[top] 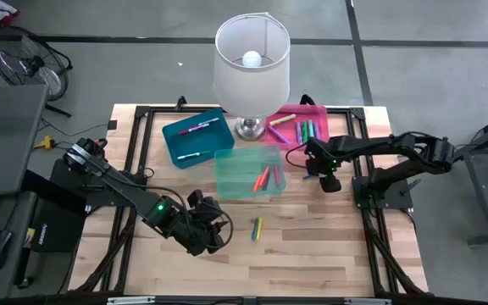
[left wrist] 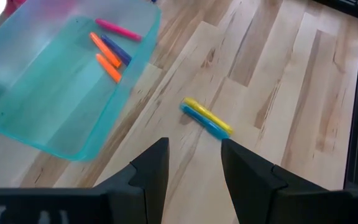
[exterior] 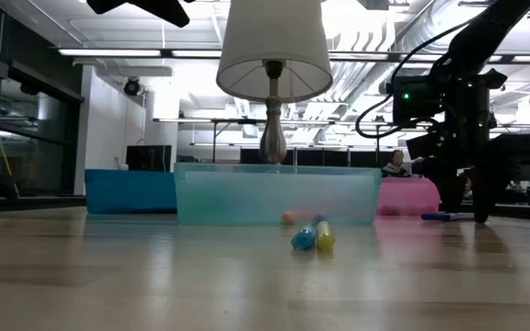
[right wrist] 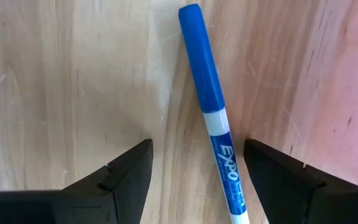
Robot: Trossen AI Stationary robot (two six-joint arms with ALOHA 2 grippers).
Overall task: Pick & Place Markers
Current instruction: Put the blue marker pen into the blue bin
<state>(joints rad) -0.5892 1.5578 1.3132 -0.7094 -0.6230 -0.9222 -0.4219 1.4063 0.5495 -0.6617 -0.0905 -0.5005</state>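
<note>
- A wooden table [top: 329, 254] stood on a grey floor, with an open workshop behind it in the low view; a white lamp [top: 252, 63] rose at the far middle of the table.
- Three bins sat by the lamp: a blue bin [top: 176, 135], a clear teal bin [top: 231, 169] in front, and a pink bin [top: 324, 114] to the right, each already holding a few markers, so sorting seemed partly done.
- The right gripper [right wrist: 194, 171] hung low over the table just beside the pink bin, jaws spread wide on either side of a blue marker [right wrist: 205, 87] lying flat on the wood, probably lined up for a pinch across its barrel.
- The left gripper [left wrist: 194, 165] hovered above the near middle of the table, jaws partly spread and holding nothing, pointed toward a yellow marker [left wrist: 207, 113] and a blue-green marker [left wrist: 202, 122] lying touching, side by side, just in front of the teal bin.
- That pair lying pressed together could make a clean single pick awkward.
</note>
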